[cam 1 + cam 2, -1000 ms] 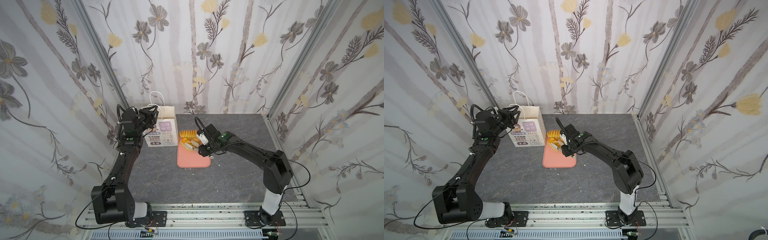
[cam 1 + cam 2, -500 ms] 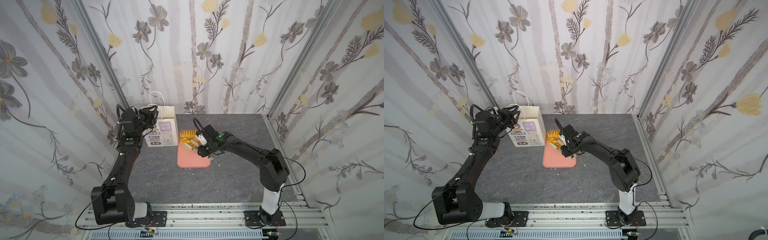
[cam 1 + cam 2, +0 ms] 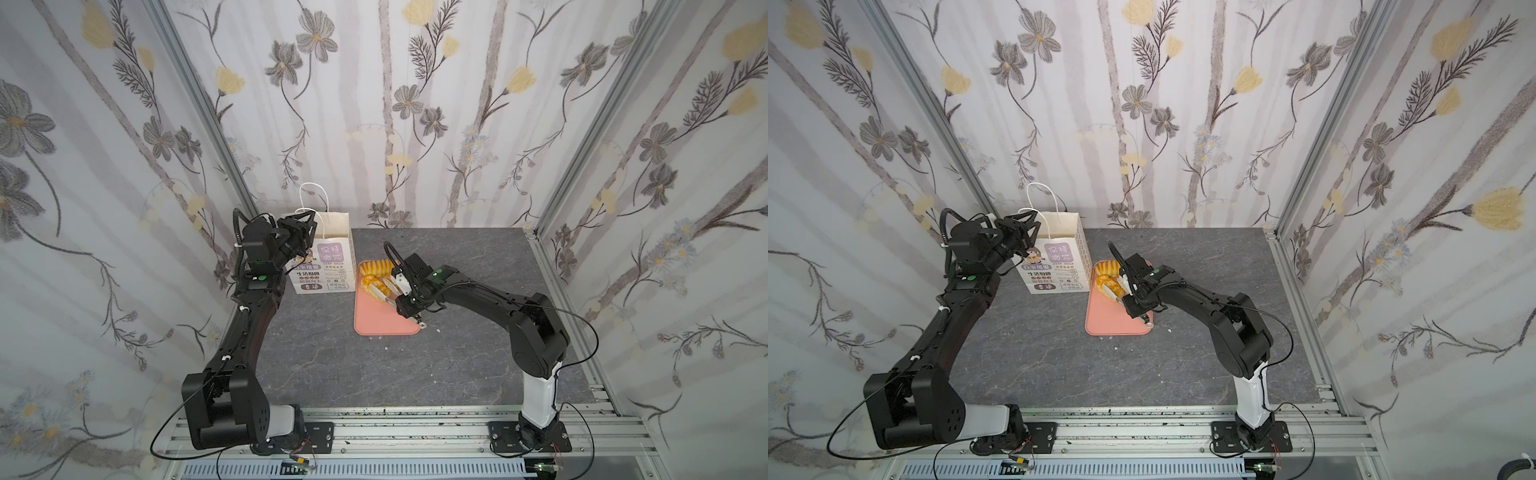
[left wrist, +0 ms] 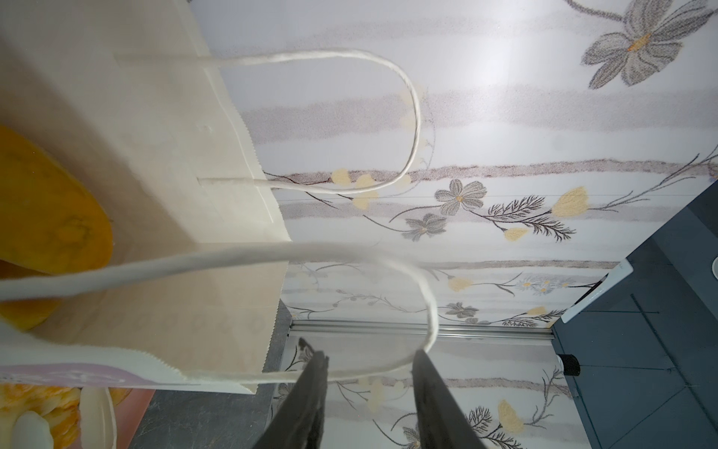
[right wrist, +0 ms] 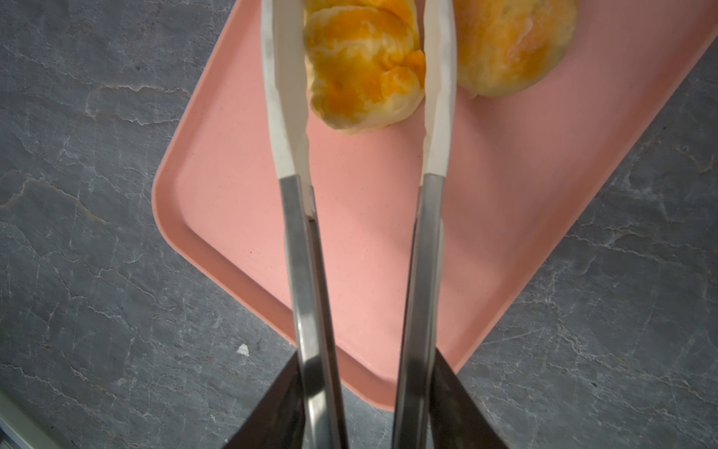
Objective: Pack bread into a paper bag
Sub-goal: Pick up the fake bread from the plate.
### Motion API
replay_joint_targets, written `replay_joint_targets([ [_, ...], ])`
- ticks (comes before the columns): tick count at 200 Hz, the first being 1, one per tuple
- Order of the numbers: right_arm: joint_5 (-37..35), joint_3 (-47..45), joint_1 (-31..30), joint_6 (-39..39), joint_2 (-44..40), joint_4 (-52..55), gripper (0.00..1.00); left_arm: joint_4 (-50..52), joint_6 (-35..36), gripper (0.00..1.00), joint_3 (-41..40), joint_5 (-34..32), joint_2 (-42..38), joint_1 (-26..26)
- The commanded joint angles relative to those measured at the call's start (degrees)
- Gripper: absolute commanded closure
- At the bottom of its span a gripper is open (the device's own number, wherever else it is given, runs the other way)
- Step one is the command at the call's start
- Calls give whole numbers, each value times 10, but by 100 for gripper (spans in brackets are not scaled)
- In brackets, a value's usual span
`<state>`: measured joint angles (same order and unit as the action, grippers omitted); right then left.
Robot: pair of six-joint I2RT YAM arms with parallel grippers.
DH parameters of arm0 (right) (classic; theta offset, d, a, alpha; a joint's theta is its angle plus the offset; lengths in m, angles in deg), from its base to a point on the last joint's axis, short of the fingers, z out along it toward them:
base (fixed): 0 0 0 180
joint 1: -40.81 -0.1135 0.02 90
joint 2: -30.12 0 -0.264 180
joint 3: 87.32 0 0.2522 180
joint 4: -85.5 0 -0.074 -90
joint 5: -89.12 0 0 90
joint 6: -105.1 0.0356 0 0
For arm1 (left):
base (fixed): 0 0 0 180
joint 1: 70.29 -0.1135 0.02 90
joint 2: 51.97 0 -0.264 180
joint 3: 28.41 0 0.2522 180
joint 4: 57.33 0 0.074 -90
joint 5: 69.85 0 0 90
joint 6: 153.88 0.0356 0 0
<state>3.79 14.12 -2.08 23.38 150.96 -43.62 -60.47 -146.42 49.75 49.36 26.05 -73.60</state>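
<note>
The white paper bag (image 3: 328, 257) (image 3: 1059, 257) stands open at the back left, and orange bread (image 4: 46, 202) shows inside it. My left gripper (image 3: 305, 226) (image 4: 363, 350) is at the bag's mouth, its jaws apart, with the near cord handle (image 4: 233, 256) lying across its fingers. My right gripper (image 3: 401, 286) (image 5: 369, 361) is shut on metal tongs (image 5: 303, 233) with white tips. The tips sit either side of a golden roll (image 5: 361, 74) on the pink tray (image 5: 349, 241). A second roll (image 5: 513, 46) lies beside it, and a ridged loaf (image 3: 376, 266) is at the tray's far end.
The tray (image 3: 382, 324) lies just right of the bag on the grey stone-look tabletop (image 3: 457, 365). Small crumbs (image 3: 438, 331) lie by the tray's near right corner. Flowered walls close in the back and both sides, and an aluminium rail (image 3: 415, 419) runs along the front.
The right arm has shifted slightly over the tray with the tongs, which have narrowed around the roll. The left arm and the bag have not moved.
</note>
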Motion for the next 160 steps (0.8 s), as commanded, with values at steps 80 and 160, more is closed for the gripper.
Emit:
replay_joint_targets([
  [80, 25, -8, 0, 0, -52, -1, 69, -17, 0, 61, 5, 7, -1, -1],
  [160, 27, 22, 0, -2, -187, 44, 68, -18, 0, 61, 3, 3, -6, -1],
])
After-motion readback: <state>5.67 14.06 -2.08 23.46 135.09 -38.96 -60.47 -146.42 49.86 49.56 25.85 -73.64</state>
